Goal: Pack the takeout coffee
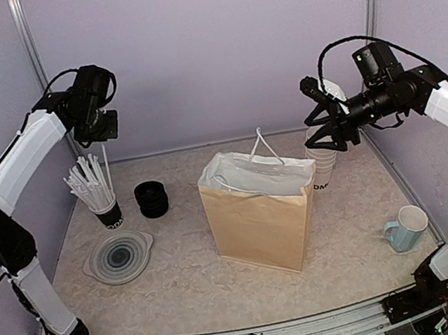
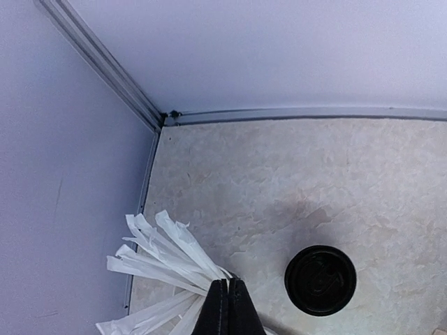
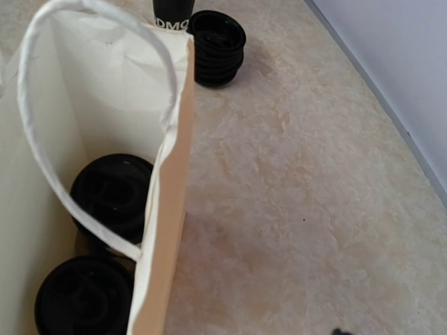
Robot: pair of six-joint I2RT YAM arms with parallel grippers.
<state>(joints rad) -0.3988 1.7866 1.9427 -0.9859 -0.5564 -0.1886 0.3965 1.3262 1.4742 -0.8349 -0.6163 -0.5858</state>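
Lit brightly and evenly from above. Soft, faint shadows beside the paper bag point(image 3: 105, 98) and the stack of lids point(image 2: 320, 280). Dim inside the bag, slightly blurred at its near edge.

Left on the table point(image 1: 347, 233): a cup of wrapped straws point(image 1: 100, 197) near a stack of black lids point(image 1: 153, 199), a grey round dish point(image 1: 119, 255) in front. Near right, a light blue mug point(image 1: 407, 228). Back right, stacked lidless white cups point(image 1: 324, 168).

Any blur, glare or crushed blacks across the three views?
Top view: even soft light, faint shadow beside the paper bag, no glare. Left wrist: left gripper's fingers dark and soft at the bottom edge, table sharp. Right wrist: the two coffee cups in the bag show as near-black discs, lid detail mostly lost.
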